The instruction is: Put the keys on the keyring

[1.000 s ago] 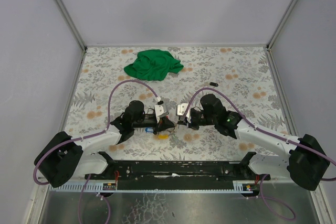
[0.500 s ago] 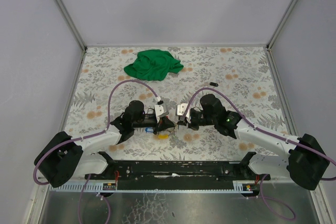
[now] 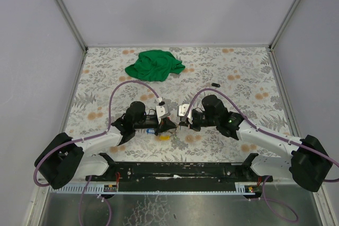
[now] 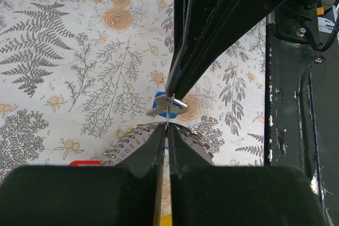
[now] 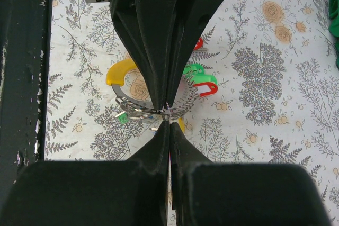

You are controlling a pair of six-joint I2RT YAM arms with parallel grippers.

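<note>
Both grippers meet tip to tip over the near middle of the table. My left gripper [image 3: 172, 124] [image 4: 168, 128] is shut on a thin grey wire, the keyring [image 5: 135, 110], whose loops lie just past the tips. A blue-headed key [image 4: 165, 105] hangs on that wire between the two grippers. My right gripper [image 3: 181, 124] [image 5: 169, 123] is shut, and a tiny metal bit of a key shows at its tip. Under the grippers lie other keys: green [image 5: 197, 70], red [image 5: 207, 89] and yellow [image 5: 118, 72]. A toothed, numbered metal arc [image 4: 127, 140] lies among them.
A crumpled green cloth [image 3: 154, 64] lies at the back of the flower-patterned table. A small black object [image 3: 215, 84] sits to the right of centre. The black base rail [image 3: 175, 170] runs along the near edge, on the near side of both grippers.
</note>
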